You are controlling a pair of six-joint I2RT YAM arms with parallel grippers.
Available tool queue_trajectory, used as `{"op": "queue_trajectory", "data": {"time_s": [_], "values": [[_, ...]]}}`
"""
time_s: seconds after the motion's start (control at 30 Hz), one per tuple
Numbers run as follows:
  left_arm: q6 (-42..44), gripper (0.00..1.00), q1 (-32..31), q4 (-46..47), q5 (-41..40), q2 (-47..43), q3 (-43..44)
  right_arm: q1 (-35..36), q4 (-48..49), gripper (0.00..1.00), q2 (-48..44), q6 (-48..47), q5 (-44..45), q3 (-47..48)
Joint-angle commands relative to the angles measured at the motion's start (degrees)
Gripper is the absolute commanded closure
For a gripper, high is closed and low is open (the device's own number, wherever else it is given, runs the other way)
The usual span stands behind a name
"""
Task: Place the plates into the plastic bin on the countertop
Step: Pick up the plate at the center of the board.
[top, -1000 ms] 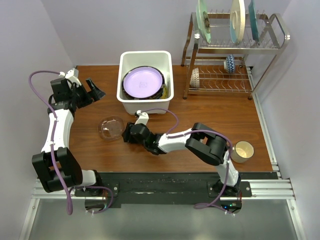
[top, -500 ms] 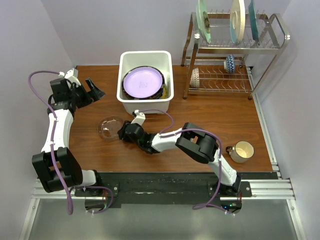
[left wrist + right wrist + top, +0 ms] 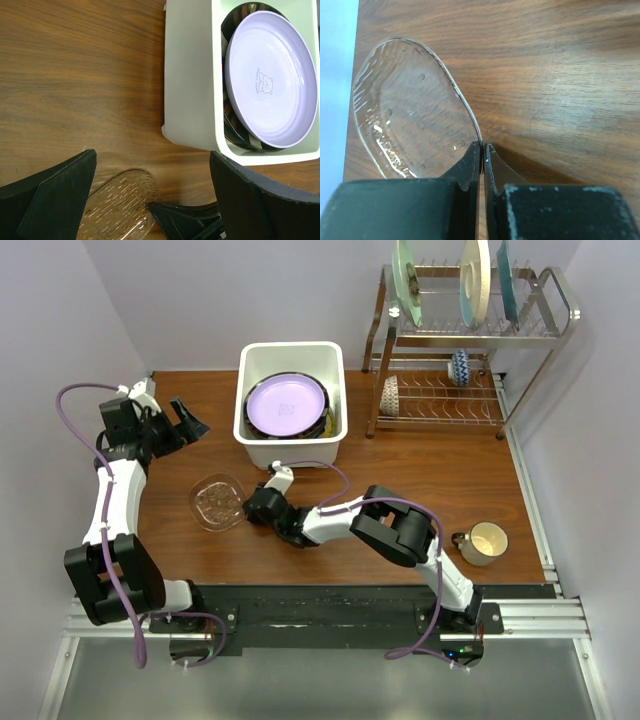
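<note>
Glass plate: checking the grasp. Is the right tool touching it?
Touching. Right wrist view shows the right tool closed on the rim of the glass plate.

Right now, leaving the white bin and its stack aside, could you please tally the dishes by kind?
Plain plates, top of the rack: 3 (mint plate, cream plate, turquoise plate)
Patterned cups or bowls, lower shelf: 2 (one blue and white, one cream)
Countertop, clear glass plate: 1
Mug: 1
Total: 7
</note>
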Motion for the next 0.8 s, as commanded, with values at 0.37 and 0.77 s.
{"op": "queue_trajectory", "data": {"time_s": [0.37,0.77], "values": [[-0.78,0.00,1.22,2.81,1.48,-1.95,-0.76,-1.78,5.71,1.00,-8.79,1.80,2.92,-10.65],[-1.39,0.00,1.92,3.60,2.45,-1.60,-1.38,-3.18,10.55,1.00,-18.19,1.45,0.72,-18.38]]}}
